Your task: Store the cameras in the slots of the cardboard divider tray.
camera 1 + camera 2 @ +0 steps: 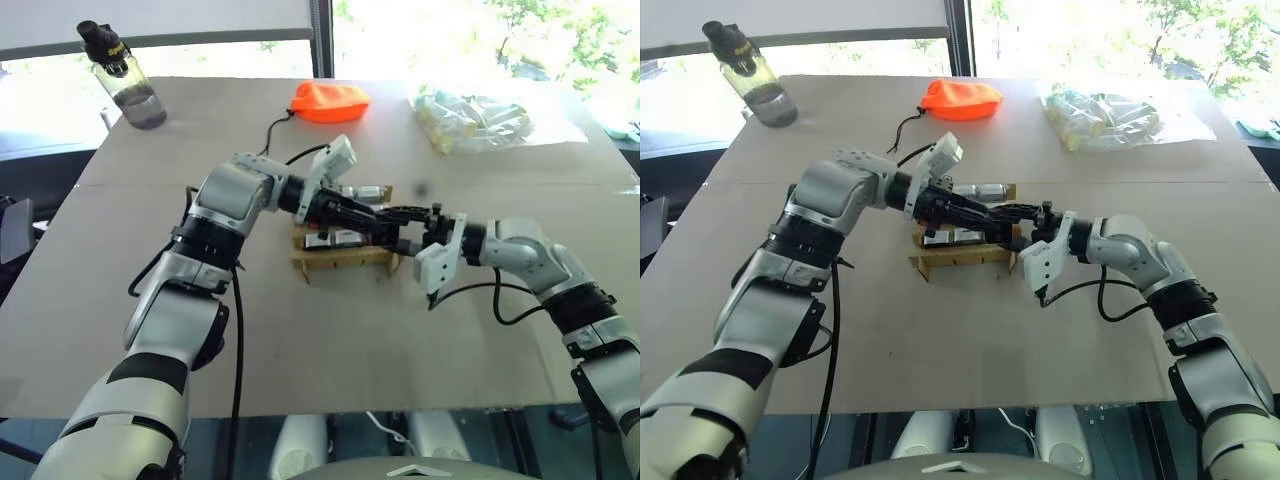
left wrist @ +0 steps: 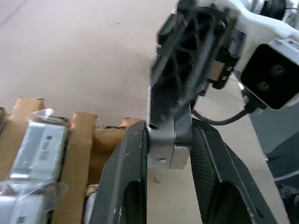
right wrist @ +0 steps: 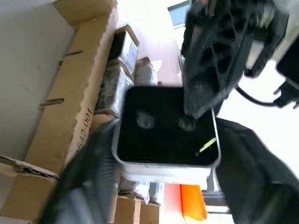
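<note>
Table (image 1: 330,340): broad tan surface bearing everything below.
Left gripper (image 2: 169,154): reaches in from 9 o'clock to the table's middle, above the tray's 3 o'clock end; its two black fingers (image 2: 122,182) are clamped on a small silver-grey camera.
Right gripper (image 1: 412,222): reaches in from 3 o'clock, tip to tip with the left gripper; in the left wrist view its black fingers touch the far end of the same camera, but whether they pinch it or stand apart cannot be told.
Bagged pale items (image 1: 470,120): clear plastic bundle at 1 o'clock on the table, well apart from the tray.
Cardboard divider tray (image 1: 345,258): tan slotted rack at the table's centre, directly under the left forearm; wrapped silver pieces (image 2: 39,149) lie in several of its slots.
Water bottle (image 1: 122,78): upright at 11 o'clock, black cap, near the far edge.
Orange pouch (image 1: 330,100): at 12 o'clock, beyond the tray.
Held camera (image 3: 166,128): black square lens face, held above the tray's 3 o'clock edge, not in a slot.
</note>
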